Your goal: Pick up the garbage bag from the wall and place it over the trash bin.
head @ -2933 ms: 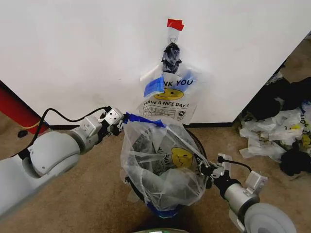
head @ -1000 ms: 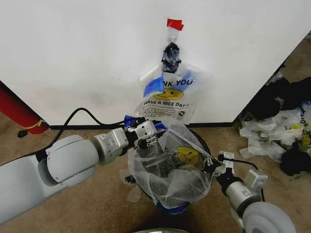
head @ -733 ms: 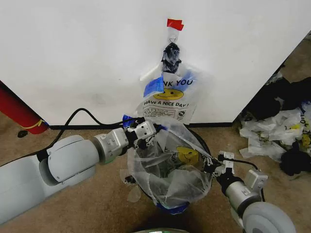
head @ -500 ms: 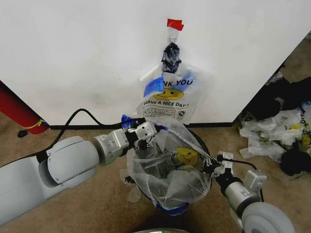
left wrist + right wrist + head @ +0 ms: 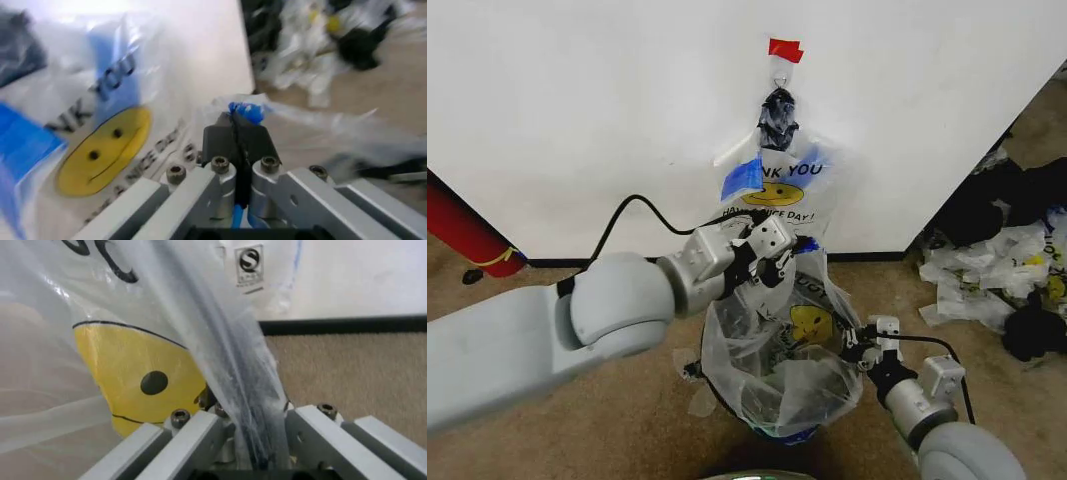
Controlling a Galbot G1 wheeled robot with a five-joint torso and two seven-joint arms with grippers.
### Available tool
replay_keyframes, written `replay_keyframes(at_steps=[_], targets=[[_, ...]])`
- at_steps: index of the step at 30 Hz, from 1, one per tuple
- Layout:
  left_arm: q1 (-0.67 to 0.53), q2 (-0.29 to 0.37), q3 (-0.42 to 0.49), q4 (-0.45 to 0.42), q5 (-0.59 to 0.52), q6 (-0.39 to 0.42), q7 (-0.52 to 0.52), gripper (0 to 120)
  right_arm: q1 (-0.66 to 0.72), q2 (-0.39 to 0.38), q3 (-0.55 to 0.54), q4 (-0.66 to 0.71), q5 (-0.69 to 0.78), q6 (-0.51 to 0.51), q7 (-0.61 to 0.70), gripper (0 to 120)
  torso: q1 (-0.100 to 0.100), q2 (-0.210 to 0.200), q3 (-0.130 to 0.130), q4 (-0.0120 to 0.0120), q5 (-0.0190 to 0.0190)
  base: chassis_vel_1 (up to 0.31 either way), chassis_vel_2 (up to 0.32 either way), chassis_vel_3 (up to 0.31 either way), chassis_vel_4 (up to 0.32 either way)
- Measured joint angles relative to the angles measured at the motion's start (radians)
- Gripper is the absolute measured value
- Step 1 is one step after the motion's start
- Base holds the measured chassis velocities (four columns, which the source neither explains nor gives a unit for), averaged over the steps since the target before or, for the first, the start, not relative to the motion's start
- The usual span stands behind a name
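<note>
Gripping garbage bag [image 5: 782,350] over trash bin [image 5: 777,432]: left end effector [image 5: 779,262], right end effector [image 5: 859,352]

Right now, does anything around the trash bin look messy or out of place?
Yes. Crumpled white and black bags lie heaped on the floor by the wall's right end, and the garbage bag sits bunched and lopsided over the bin.
</note>
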Motion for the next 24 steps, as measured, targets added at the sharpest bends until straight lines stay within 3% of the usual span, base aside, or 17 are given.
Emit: replay_keyframes(at_steps=[11,17,24], targets=[[0.004,0.006,0.022,0.107,0.141,-0.002,0.056,0,-0.022,-0.010,-0.019,-0.008,-0.108,0.125,-0.115,0,0.000,0.000,0.000,-0.0004,0.0002,0.000,0.000,0.000,0.000],[0.076,0.090,-0.036,0.116,0.191,-0.006,0.126,0,-0.046,-0.012,0.005,-0.031,-0.091,0.223,-0.172,0,0.000,0.000,0.000,-0.0001,0.0000,0.000,0.000,0.000,0.000],[0.146,0.172,-0.117,0.130,0.214,-0.012,0.202,0,-0.032,-0.015,0.012,-0.052,-0.026,0.266,-0.192,0,0.000,0.000,0.000,-0.0004,0.0001,0.000,0.000,0.000,0.000]])
